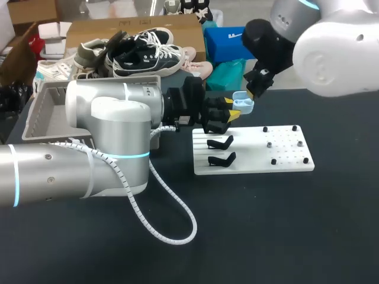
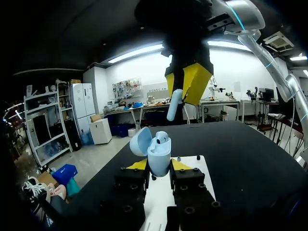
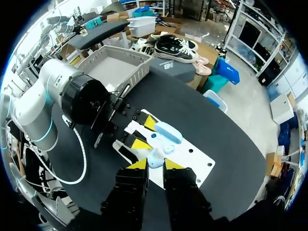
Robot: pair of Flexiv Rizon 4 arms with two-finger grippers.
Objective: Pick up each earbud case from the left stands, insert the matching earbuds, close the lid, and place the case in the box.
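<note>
My left gripper (image 1: 233,112) (image 2: 160,166) is shut on the body of a pale blue earbud case (image 1: 243,105) (image 2: 159,158), held above the far edge of the white stand board (image 1: 254,155). The case's lid (image 2: 140,142) stands open, and one earbud (image 2: 162,139) sits inside. Directly above the case, my right gripper (image 1: 254,90) (image 2: 188,83) (image 3: 155,164) is shut on a second pale earbud (image 2: 173,105) (image 3: 153,157), stem pointing down at the case (image 3: 166,133). Two black stands (image 1: 221,142) on the board are bare.
A grey box (image 1: 47,112) (image 3: 114,67) stands at the table's far left, behind my left arm. The board's right half carries small black pegs (image 1: 289,144). A white cable (image 1: 173,220) loops from the left arm onto the dark table.
</note>
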